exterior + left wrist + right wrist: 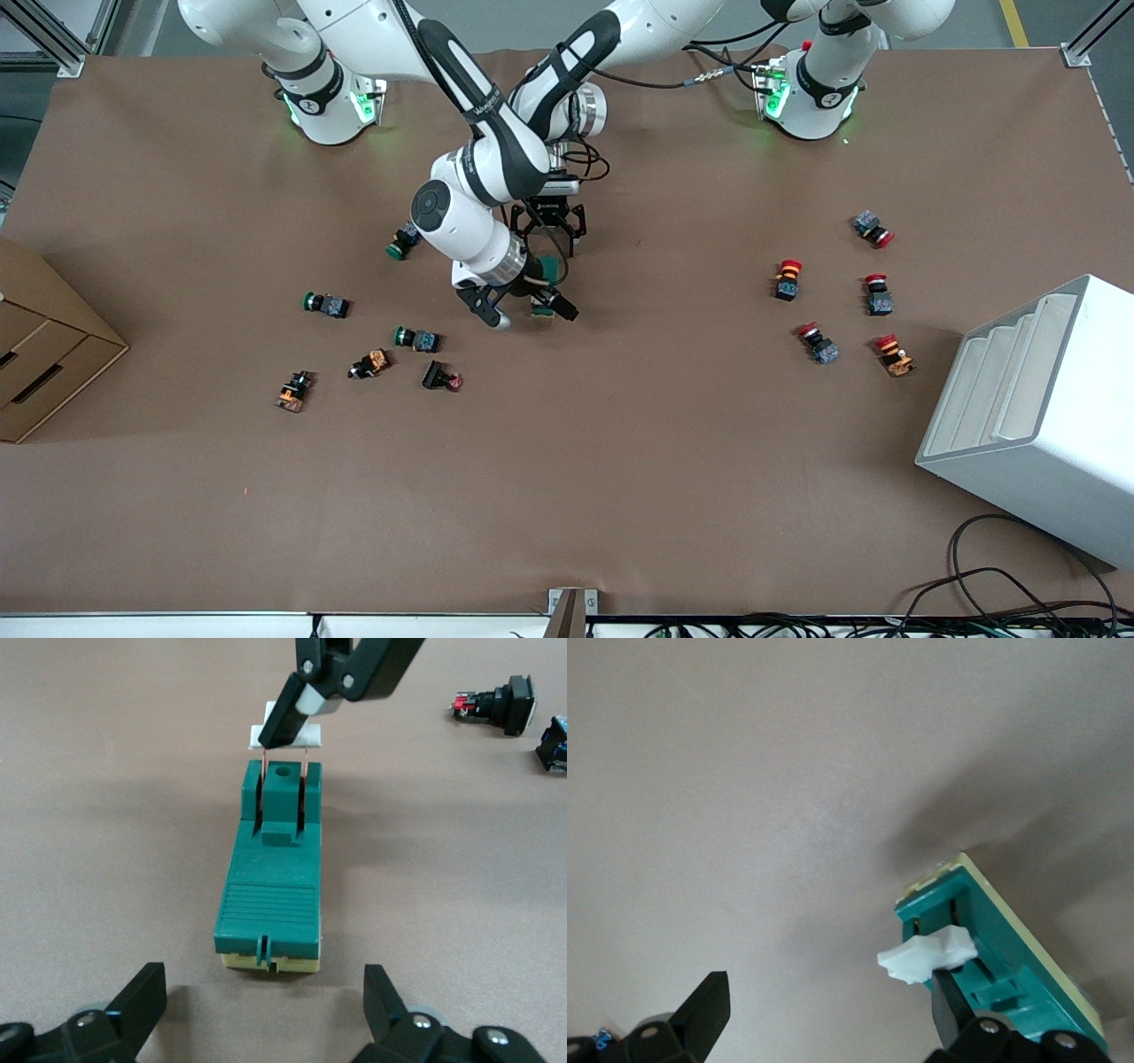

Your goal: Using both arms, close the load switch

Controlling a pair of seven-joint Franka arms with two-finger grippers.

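The load switch [270, 895] lies just ahead of the left gripper's [266, 1014] spread fingers; the right gripper's [824, 1019] open fingertip touches its white lever [926, 955].

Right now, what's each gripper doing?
Left gripper: open, holding nothing, fingers either side of the load switch.
Right gripper: open, one finger touching the switch's white lever.
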